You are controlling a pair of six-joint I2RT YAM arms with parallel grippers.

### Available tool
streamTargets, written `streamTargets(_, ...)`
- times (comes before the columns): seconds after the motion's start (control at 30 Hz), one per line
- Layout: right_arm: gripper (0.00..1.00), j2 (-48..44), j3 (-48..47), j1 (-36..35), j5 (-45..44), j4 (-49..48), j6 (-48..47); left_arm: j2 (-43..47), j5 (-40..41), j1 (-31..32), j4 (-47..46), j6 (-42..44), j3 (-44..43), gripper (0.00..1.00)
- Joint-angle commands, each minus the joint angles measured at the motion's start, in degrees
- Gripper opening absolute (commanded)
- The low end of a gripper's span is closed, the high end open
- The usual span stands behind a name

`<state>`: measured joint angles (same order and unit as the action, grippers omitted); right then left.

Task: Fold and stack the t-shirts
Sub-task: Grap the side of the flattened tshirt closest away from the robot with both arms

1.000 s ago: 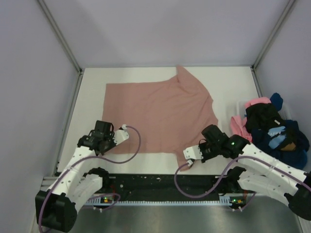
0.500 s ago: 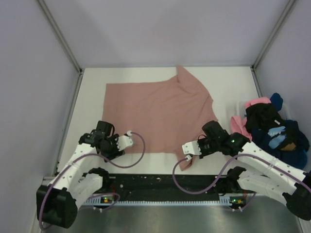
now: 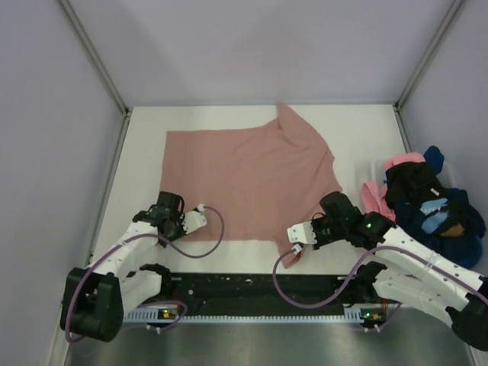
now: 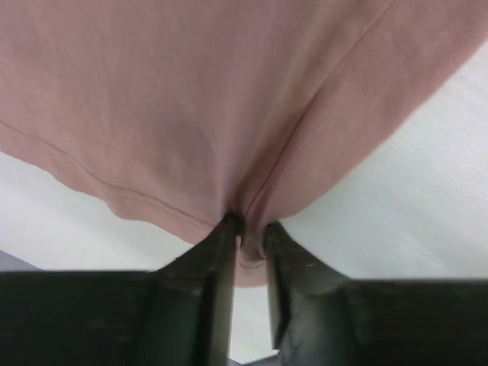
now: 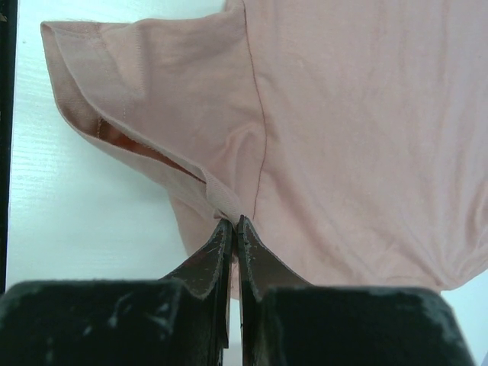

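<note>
Top view, rose t-shirt (image 3: 252, 179): spread flat across the middle of the table (image 3: 358, 130). One sleeve pokes toward 12 o'clock, and the other lies at the shirt's 5 o'clock corner near the front edge.
Top view, heap of t-shirts (image 3: 427, 206): bright pink, black, navy and light blue, bunched at the table's 3 o'clock edge, apart from the rose t-shirt.
Top view, left fingers (image 3: 188, 223): at the shirt's 7 o'clock corner, on the hem.
Top view, right fingers (image 3: 298, 235): at the 5 o'clock sleeve, where it meets the body.
Left wrist view, left fingers (image 4: 221, 252): nearly together, clamped on a small pinch of rose cloth at the hem corner. The cloth spreads away toward 12 o'clock, with a seam running up from the pinch. White table shows at 3 and 8 o'clock.
Right wrist view, right fingers (image 5: 219, 252): pressed together on the cloth's edge just under the sleeve seam. The sleeve spreads toward 10 o'clock with its opening showing. The body fills 1 to 3 o'clock, and the table shows at 9 o'clock.
</note>
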<state>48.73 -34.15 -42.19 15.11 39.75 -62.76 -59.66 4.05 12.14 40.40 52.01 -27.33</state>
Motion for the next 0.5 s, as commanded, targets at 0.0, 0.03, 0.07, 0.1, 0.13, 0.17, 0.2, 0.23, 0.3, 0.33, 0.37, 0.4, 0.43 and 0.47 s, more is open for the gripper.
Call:
streamTargets(0.0, 0.00, -1.5, -0.5, 0.3, 0.1, -2.0, 1.6, 2.0, 2.5, -0.2, -6.0, -0.7, 2.9, 0.10)
streamTargets(0.03, 0.00, -1.6, -0.6, 0.4, -0.3, -1.9, 2.3, 2.5, 2.8, -0.2, -6.2, -0.7, 3.2, 0.00)
streamTargets(0.07, 0.00, -1.8, -0.9, 0.7, -0.7, -1.9, 2.8, 3.1, 3.2, -0.2, -6.1, -0.9, 3.2, 0.00)
streamTargets(0.1, 0.00, -1.8, -1.4, 1.3, -0.6, -2.0, 3.5, 3.9, 4.0, -0.2, -6.0, -0.9, 3.0, 0.00)
streamTargets(0.13, 0.00, -1.8, -2.1, 2.5, -0.4, -2.0, 4.0, 4.8, 5.1, -0.2, -5.8, -0.9, 2.5, 0.00)
streamTargets(0.17, 0.00, -1.7, -2.8, 3.7, 0.2, -2.7, 4.5, 5.8, 5.7, -0.2, -5.6, -0.9, 1.6, 0.00)
streamTargets(0.2, 0.00, -1.5, -3.5, 5.4, 0.9, -3.9, 5.1, 7.0, 6.1, -0.2, -5.4, -0.6, 0.6, 0.00)
streamTargets(0.23, 0.00, -1.3, -4.1, 7.1, 1.8, -5.2, 5.6, 7.4, 6.2, -0.2, -5.4, -0.5, -0.7, 0.00)
streamTargets(0.3, 0.00, -0.1, -5.0, 10.0, 4.1, -8.3, 6.2, 7.1, 5.4, -0.3, -5.4, -0.6, -3.5, 0.00)
streamTargets(0.33, 0.00, 1.2, -5.6, 11.4, 4.8, -10.0, 6.2, 6.3, 4.9, -0.3, -5.4, -0.7, -5.2, 0.00)
streamTargets(0.37, 0.00, 2.3, -6.2, 12.5, 5.4, -11.5, 6.3, 5.1, 4.3, -0.3, -5.5, -0.9, -6.3, 0.00)
streamTargets(0.4, 0.00, 4.2, -6.9, 13.7, 5.9, -13.1, 6.3, 3.7, 4.0, -0.4, -6.0, -0.9, -8.1, 0.00)
streamTargets(0.43, 0.00, 5.8, -7.7, 14.7, 6.3, -14.8, 6.2, 2.3, 3.9, -0.4, -6.6, -1.0, -9.0, 0.00)
streamTargets(0.47, 0.00, 7.9, -8.6, 15.4, 6.7, -16.1, 6.0, 0.8, 4.1, -0.4, -7.3, -0.9, -9.8, 0.00)
